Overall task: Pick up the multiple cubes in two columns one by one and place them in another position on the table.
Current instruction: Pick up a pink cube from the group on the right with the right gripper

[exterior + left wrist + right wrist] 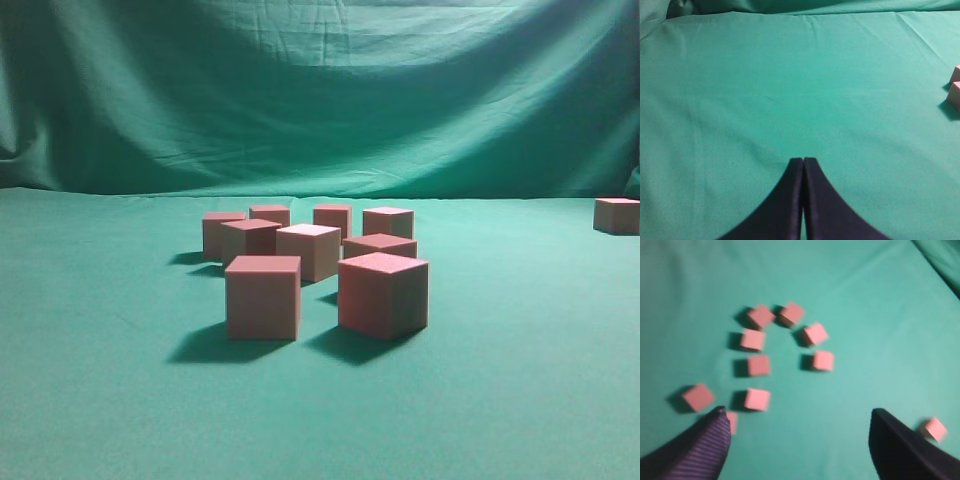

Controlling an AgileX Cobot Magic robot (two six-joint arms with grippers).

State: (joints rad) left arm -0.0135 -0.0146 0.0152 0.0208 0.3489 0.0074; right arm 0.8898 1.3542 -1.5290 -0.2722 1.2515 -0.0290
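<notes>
1. The left gripper (803,161) hung low over bare table (765,90), its two dark fingers pressed together and gripping nothing; two cubes barely showed at that view's right edge.
2. In the exterior view the cubes (310,262) sat bunched at mid-table in two rough columns running away from the camera, the nearest two (263,296) (383,293) side by side with a gap between.
3. Far right, one lone cube (617,215) rested near the green backdrop curtain (320,90), well apart from the cluster.
4. The right gripper (800,415) hovered high above the cluster, jaws spread wide and holding nothing; that lone cube (933,429) lay just beside its right finger (900,450).
</notes>
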